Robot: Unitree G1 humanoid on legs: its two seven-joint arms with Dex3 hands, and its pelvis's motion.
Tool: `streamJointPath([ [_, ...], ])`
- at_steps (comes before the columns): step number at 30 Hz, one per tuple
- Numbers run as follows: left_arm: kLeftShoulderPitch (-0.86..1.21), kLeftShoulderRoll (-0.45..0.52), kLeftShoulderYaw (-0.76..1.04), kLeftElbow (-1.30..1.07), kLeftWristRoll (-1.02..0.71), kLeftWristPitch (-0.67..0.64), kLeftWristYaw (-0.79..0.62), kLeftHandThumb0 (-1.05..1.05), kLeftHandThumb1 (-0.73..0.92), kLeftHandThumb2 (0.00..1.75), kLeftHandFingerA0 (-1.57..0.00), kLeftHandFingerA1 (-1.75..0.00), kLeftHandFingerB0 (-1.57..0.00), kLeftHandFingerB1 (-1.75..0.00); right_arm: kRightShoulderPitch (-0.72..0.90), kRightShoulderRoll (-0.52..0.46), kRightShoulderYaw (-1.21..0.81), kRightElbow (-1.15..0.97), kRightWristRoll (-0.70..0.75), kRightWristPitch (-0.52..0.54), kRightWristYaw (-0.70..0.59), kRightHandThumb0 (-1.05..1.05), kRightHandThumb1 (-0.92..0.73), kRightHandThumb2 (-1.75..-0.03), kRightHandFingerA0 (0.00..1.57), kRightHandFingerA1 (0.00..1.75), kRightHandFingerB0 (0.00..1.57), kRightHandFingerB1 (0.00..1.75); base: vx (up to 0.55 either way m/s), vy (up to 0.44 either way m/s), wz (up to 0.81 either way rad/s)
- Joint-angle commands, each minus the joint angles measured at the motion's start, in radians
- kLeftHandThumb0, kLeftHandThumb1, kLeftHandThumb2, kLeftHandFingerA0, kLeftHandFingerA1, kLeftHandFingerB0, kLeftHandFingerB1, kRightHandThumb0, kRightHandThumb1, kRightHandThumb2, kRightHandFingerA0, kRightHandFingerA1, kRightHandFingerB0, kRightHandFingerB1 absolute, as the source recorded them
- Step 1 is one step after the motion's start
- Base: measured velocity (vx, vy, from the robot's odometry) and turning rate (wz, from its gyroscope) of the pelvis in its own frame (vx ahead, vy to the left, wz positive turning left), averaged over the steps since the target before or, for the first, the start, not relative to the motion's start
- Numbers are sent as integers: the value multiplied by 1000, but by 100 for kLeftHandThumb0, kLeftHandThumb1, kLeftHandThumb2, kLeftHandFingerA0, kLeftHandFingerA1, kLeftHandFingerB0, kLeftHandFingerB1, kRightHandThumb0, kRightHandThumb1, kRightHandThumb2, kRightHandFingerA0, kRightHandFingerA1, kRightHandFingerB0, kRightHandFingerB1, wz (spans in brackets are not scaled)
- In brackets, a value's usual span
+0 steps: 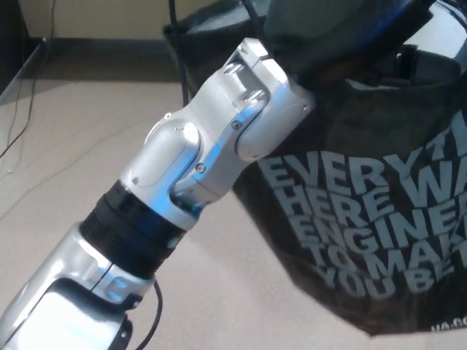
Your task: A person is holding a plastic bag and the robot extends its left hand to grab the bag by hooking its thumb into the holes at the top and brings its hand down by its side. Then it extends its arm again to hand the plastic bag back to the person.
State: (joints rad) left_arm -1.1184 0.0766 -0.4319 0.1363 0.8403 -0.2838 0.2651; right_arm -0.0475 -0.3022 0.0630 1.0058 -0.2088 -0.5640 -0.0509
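The black plastic bag [379,219], hanging just below the left robot hand [336,29], carries pale block lettering cut off at the picture's right edge. It reads "EVERYTH", "HERE WA", "ENGINEE", "TO MAKE", "YOU BE". Tiny print near the bag's lower right corner is too small to read.

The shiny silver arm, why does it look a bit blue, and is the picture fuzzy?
Head view: the left arm shows bluish glare on its metal; the bag lettering is soft but readable; the black left hand at the top is a dark blur.
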Motion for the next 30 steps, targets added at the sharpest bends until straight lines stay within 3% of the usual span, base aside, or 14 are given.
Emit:
streamJointPath([
  [1,109,99,14,-184,-147,156,-444,-77,40,87,0,0,0,-3,-5,-12,3,3,-13,-4,-14,-38,-71,-61,70,51,46,38,0,0,0],
  [8,176,141,64,-298,-217,157,-487,-82,43,89,0,0,0,0,-12,-9,4,6,-9,-6,-8,-38,-71,-61,68,51,47,38,0,0,0],
  [9,184,148,80,-310,-247,148,-486,-78,41,87,0,-4,0,-4,-15,-11,4,3,-9,-3,-8,-44,-59,-85,64,63,41,51,0,0,0],
  [11,199,161,97,-326,-270,142,-491,-79,42,88,0,-3,0,-3,-13,-13,7,6,-12,-10,-8,-44,-59,-85,65,63,40,51,0,0,0],
  [12,207,172,103,-339,-272,141,-496,-83,46,88,0,0,0,0,-13,-16,7,9,-13,-15,-9,-38,-71,-61,70,52,46,39,0,0,0],
  [19,314,223,155,-463,-253,171,-517,-83,45,88,0,0,0,-1,-11,-25,1,8,-6,-15,-7,-36,-70,-61,68,51,46,39,0,0,0],
  [24,548,294,269,-587,-356,90,-484,-82,47,86,0,0,0,0,-9,-30,11,6,-20,-7,-10,-36,-71,-61,66,51,46,38,0,0,0],
  [28,724,329,357,-658,-410,8,-443,-72,40,84,0,-16,0,-12,-15,-31,16,10,-25,-20,-11,-36,-71,-61,68,52,45,39,0,0,0],
  [29,764,336,381,-673,-431,-9,-439,-86,45,61,0,-25,0,-17,-18,-29,15,10,-23,-16,-9,-37,-70,-61,69,52,46,39,0,0,0],
  [30,780,339,391,-681,-441,-16,-438,-86,45,61,0,-25,0,-17,-20,-28,15,9,-22,-15,-8,-37,-70,-61,69,52,46,39,0,0,0],
])
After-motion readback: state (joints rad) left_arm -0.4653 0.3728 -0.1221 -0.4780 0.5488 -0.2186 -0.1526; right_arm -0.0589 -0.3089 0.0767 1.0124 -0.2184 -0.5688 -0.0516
